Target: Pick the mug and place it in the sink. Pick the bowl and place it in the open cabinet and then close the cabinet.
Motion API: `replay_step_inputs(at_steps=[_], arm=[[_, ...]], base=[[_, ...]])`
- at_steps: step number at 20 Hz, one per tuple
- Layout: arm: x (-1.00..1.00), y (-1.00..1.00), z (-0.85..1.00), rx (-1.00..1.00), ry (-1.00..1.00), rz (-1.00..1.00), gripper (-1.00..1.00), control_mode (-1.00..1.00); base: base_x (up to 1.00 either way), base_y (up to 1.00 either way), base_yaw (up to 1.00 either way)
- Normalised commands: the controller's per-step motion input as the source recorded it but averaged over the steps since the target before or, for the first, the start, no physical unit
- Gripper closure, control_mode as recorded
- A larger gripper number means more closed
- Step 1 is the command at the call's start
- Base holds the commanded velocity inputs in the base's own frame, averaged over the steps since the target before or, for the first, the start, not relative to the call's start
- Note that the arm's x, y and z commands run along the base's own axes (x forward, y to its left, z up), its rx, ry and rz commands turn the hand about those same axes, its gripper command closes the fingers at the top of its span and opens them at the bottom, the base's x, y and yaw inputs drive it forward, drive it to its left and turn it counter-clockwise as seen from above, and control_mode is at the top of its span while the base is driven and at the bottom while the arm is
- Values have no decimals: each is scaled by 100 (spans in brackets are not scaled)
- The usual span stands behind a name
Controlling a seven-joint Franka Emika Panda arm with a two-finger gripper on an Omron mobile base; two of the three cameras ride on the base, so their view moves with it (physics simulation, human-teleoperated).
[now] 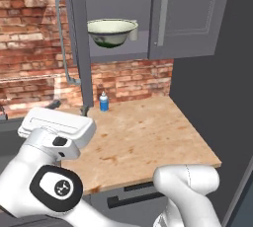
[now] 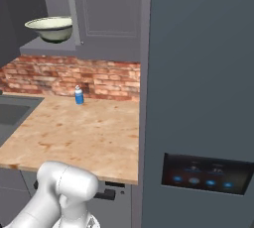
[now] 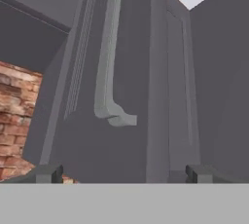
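The cream-white bowl [image 1: 112,32] with green markings sits upright on the grey shelf inside the cabinet [image 1: 118,56], and it shows too in the right base view [image 2: 50,28]. The cabinet's left door [image 1: 79,38] stands open, edge-on, its long bar handle [image 1: 62,38] facing left. The right door [image 1: 185,14] is closed. My gripper [image 3: 124,174] is open and holds nothing. It faces the open door's panel just below the lower end of the bar handle [image 3: 109,72]. A corner of the dark sink [image 2: 12,113] shows at the left. The mug is out of view.
A small blue bottle [image 1: 104,101] with a white cap stands at the back of the wooden counter [image 1: 148,137] against the brick wall. A tall dark grey fridge [image 2: 198,98] with a control panel bounds the counter on the right.
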Motion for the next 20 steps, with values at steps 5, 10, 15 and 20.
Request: replay_step_inputs(at_steps=[5, 10, 15, 20], arm=[[16, 2, -6, 0, 0, -3, -100, -100], [19, 1, 0, -1, -1, -4, -100, -100], [13, 0, 0, -2, -2, -4, -100, -100], [3, 0, 0, 0, -3, -4, -100, -100]], base=[[0, 0, 0], [0, 0, 0], [0, 0, 0], [0, 0, 0]])
